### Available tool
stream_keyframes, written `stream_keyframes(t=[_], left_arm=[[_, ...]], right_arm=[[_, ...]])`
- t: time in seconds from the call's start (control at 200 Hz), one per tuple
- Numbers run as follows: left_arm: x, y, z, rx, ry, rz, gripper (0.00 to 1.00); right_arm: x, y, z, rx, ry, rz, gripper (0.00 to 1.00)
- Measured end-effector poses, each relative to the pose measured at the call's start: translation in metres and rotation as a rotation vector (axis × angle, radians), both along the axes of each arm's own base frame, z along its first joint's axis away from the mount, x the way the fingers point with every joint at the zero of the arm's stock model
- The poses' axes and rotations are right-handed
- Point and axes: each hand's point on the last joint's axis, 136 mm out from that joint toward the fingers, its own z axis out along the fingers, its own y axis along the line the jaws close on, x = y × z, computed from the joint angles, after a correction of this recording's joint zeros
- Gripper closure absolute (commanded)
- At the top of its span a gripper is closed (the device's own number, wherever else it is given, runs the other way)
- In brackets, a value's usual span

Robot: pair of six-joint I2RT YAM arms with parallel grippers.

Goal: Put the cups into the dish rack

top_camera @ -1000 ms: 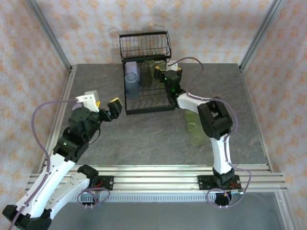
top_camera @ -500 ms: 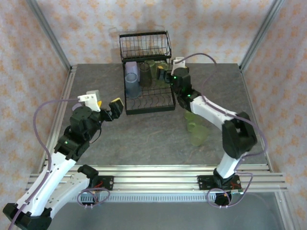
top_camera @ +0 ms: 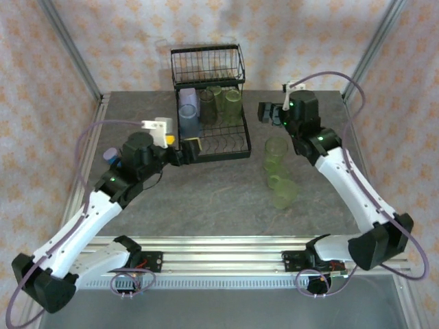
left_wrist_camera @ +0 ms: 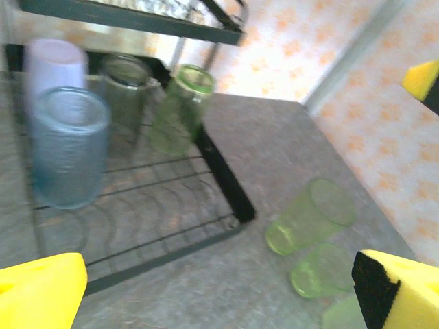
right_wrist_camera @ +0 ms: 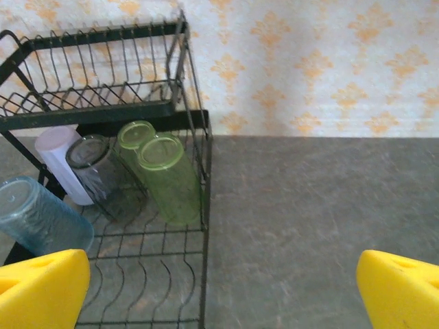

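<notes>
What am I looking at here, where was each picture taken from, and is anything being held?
These are two white robot arms, bolted at the near edge of a grey table. One picture looks down from above. The other two come from cameras on the wrists, so the yellow fingers at their bottom corners belong to that arm. The left gripper hovers at the near left corner of the black dish rack; the right gripper hangs to its right. Both are open and hold nothing. In the rack are a lavender cup, a blue cup, a dark grey cup and two green cups. Three more green cups are on the table, right of the rack.
</notes>
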Motion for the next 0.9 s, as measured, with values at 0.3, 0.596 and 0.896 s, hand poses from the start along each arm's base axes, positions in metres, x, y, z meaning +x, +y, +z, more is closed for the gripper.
stream_keyframes(t=[0.3, 0.596, 0.896], left_arm=[[0.013, -0.114, -0.008, 0.056, 0.053, -0.23, 0.01], [0.041, -0.196, -0.021, 0.179, 0.077, -0.324, 0.0], [0.09, -0.255, -0.07, 0.342, 0.22, -0.348, 0.01]], right_arm=[[-0.046, -0.067, 0.014, 0.064, -0.012, -0.171, 0.01], [-0.086, -0.096, 0.028, 0.114, -0.145, -0.281, 0.01], [-0.113, -0.12, 0.041, 0.11, -0.249, -0.371, 0.01]])
